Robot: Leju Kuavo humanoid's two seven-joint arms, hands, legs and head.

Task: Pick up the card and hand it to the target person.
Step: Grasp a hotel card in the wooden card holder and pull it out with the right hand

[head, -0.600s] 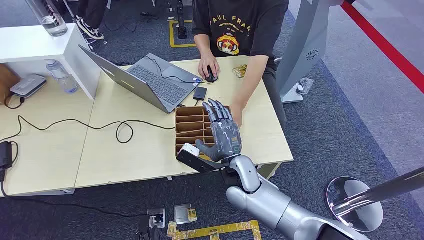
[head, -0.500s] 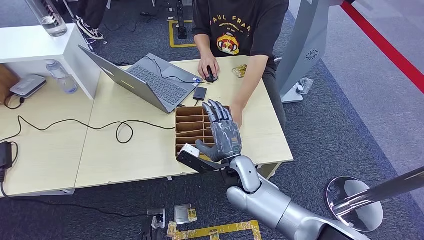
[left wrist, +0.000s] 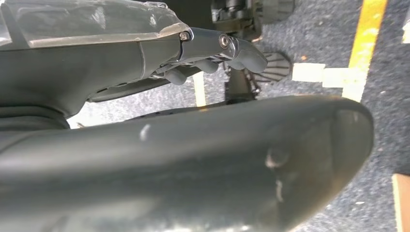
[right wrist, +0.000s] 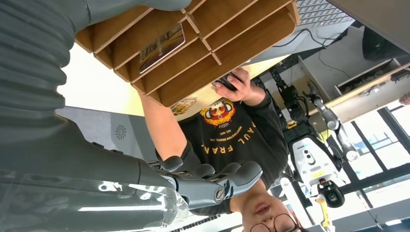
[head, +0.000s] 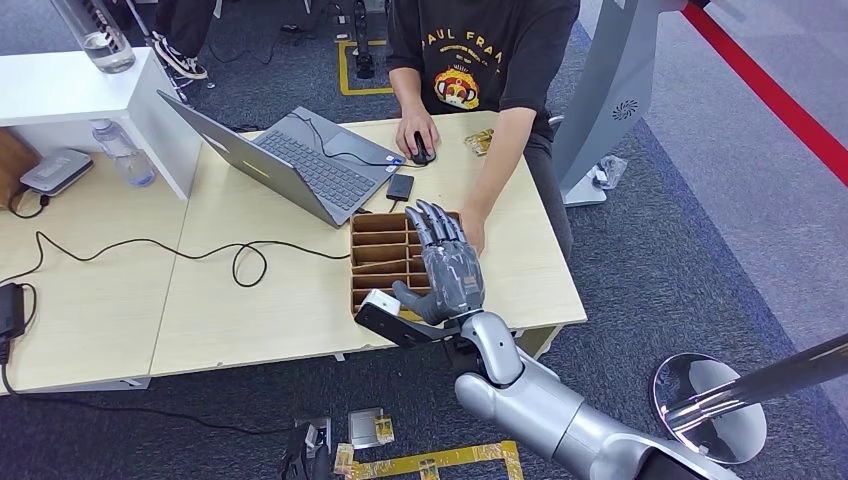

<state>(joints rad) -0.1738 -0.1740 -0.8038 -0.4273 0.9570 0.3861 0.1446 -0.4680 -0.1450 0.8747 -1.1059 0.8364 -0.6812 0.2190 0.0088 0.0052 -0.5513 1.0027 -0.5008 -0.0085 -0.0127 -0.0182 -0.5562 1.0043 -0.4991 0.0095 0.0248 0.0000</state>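
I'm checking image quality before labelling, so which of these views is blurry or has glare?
Head view: sharp, evenly lit, right hand crisp over the wooden organizer. Left wrist view: a large dark blurred shape fills the foreground; the carpet behind is sharper. Right wrist view: upside down, bright windows, glare on the clear cover beside the fingers.

Head cam high, looking down; R wrist cam shares wooden organizer [head: 382, 258] close-up.

One laptop [head: 300, 165], one mouse [head: 421, 153], one wooden organizer [head: 385, 258], two bottles [head: 125, 152].
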